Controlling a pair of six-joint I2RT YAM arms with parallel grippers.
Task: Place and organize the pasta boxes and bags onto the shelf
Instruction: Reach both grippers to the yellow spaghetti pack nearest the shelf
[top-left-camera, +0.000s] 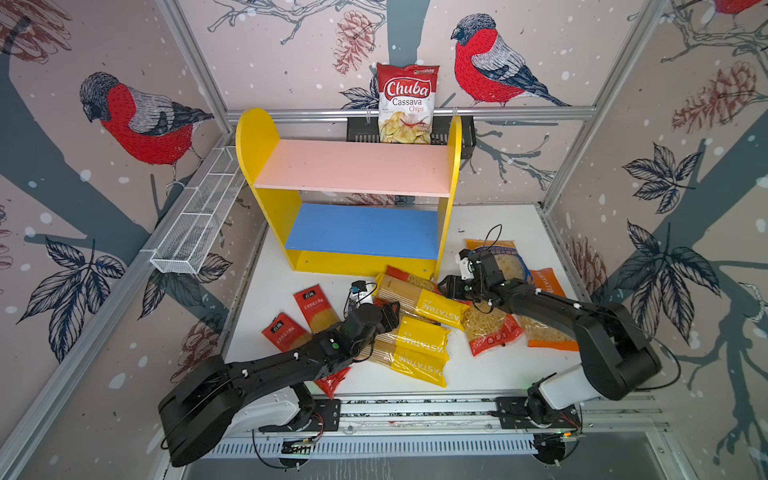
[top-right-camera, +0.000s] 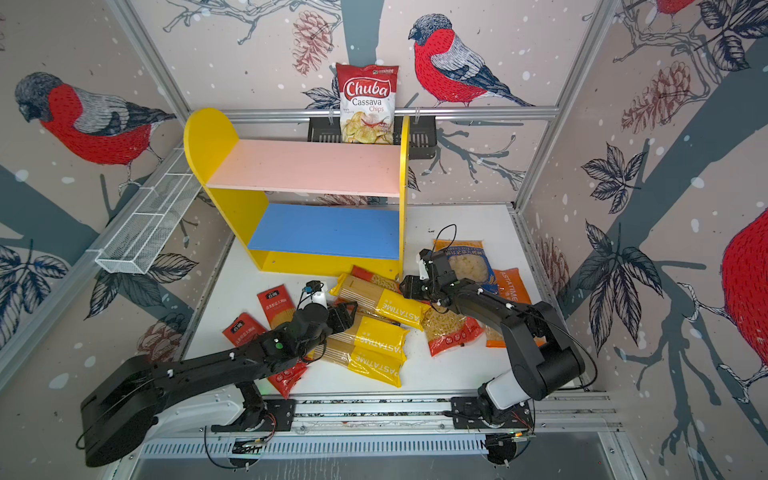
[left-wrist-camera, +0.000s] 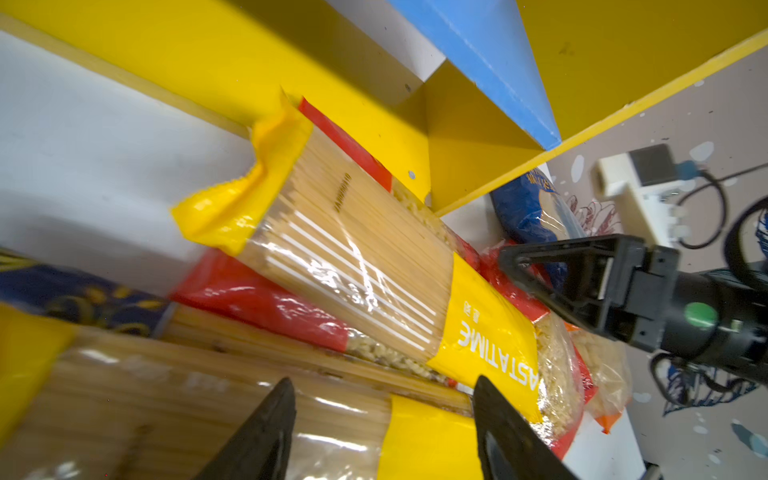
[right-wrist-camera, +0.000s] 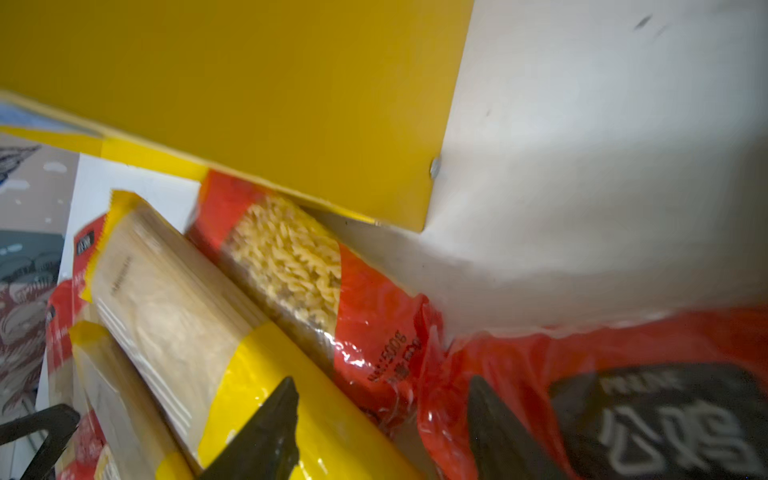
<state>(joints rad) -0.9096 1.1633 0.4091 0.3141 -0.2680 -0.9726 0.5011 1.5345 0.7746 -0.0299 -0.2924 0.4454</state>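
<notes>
Shelf (top-left-camera: 353, 166) has both boards bare, and the pasta packs (top-left-camera: 415, 347) are all heaped on the table (top-left-camera: 286, 274) in front of it. Left gripper (left-wrist-camera: 382, 384) and right gripper (right-wrist-camera: 382, 384) hang part-open over the heap, holding nothing I think (it's blurry). I'd pinch the top yellow pack (top-left-camera: 419, 297) mid-length and lift it level so the red bag (right-wrist-camera: 353, 316) underneath doesn't drag.

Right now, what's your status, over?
Left gripper and right gripper open, above PASTATIME packs. Packs all on table; shelf holds nothing. Red bag lies against shelf base.
</notes>
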